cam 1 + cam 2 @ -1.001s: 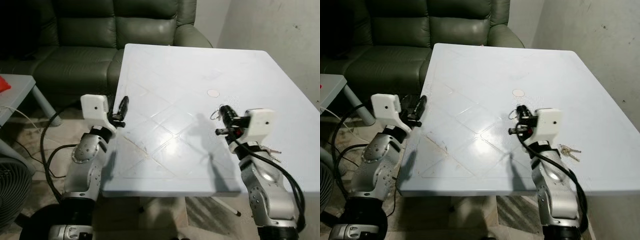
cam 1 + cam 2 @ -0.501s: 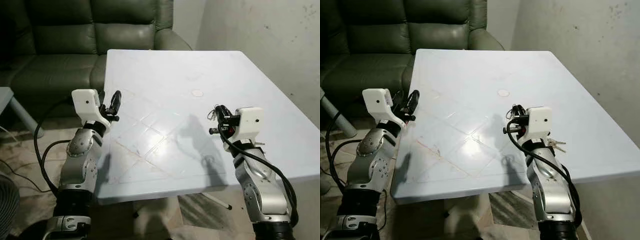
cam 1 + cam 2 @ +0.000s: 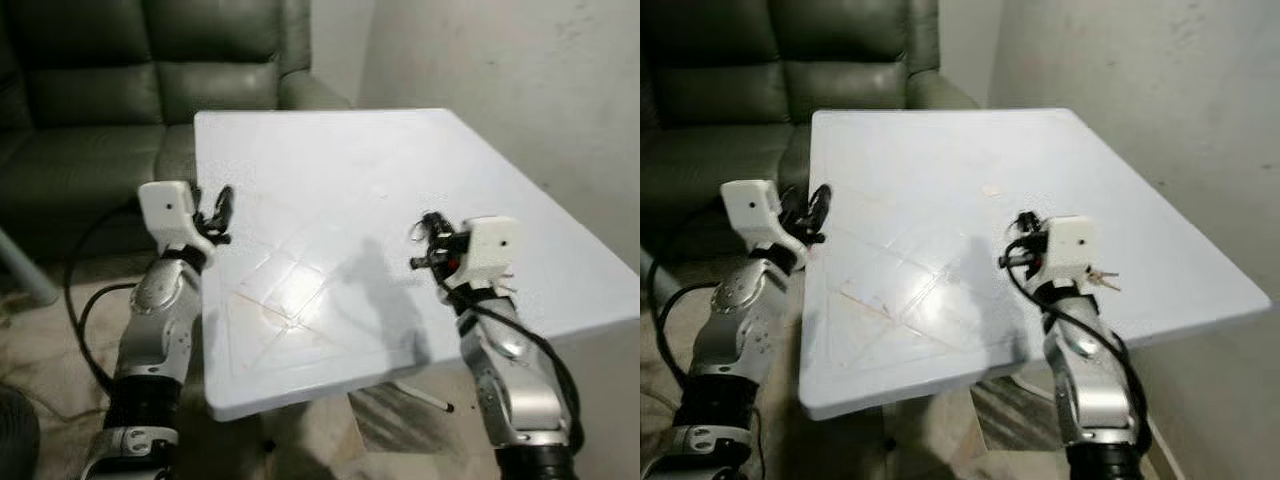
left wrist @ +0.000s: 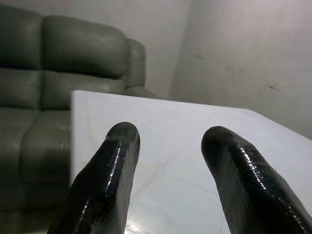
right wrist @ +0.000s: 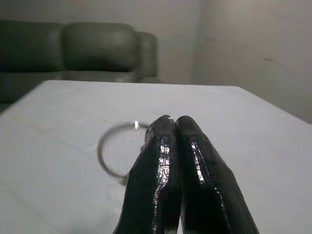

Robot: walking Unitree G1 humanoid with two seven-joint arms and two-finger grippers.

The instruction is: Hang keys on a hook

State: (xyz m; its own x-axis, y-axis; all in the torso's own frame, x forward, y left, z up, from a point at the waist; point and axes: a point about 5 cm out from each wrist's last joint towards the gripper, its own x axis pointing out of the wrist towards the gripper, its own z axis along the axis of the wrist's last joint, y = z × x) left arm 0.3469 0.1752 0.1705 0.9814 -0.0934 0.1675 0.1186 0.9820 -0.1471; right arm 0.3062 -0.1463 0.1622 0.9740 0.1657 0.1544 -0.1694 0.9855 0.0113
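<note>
Our right hand (image 5: pixel 168 127), fingers pinched together on the thin silver key ring (image 5: pixel 114 151), carries it above the white plastic tabletop (image 3: pixel 330 160) near its right edge, our left hand (image 4: pixel 168 146) spread empty, so next we must find a hook.

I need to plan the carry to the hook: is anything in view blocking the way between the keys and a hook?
No hook can be made out, so the path cannot be judged. The right gripper is shut on the key ring, held over the white table; keys lie on the table beside it. Ahead are the bare wall and the sofa.
</note>
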